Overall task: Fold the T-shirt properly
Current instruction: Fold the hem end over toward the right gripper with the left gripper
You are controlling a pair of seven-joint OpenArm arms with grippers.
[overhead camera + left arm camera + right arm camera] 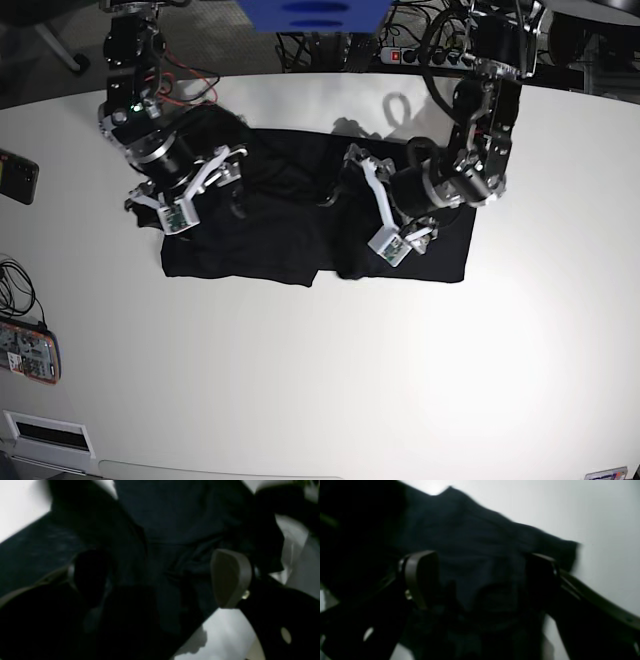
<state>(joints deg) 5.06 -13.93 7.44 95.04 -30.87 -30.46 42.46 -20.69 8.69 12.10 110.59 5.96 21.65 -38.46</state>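
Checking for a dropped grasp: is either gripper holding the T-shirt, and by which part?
Neither. The left gripper and right gripper both stand open over the T-shirt.

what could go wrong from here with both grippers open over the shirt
1. The T-shirt lies partly folded and bunched at the middle; closing the left gripper there could pinch several layers and drag the fold apart.
2. Both wrist views show dark cloth between spread fingers, so when the right gripper lifts, loose fabric might snag on it and come up too.
3. The bottom edge looks uneven, so the next fold may come out crooked.
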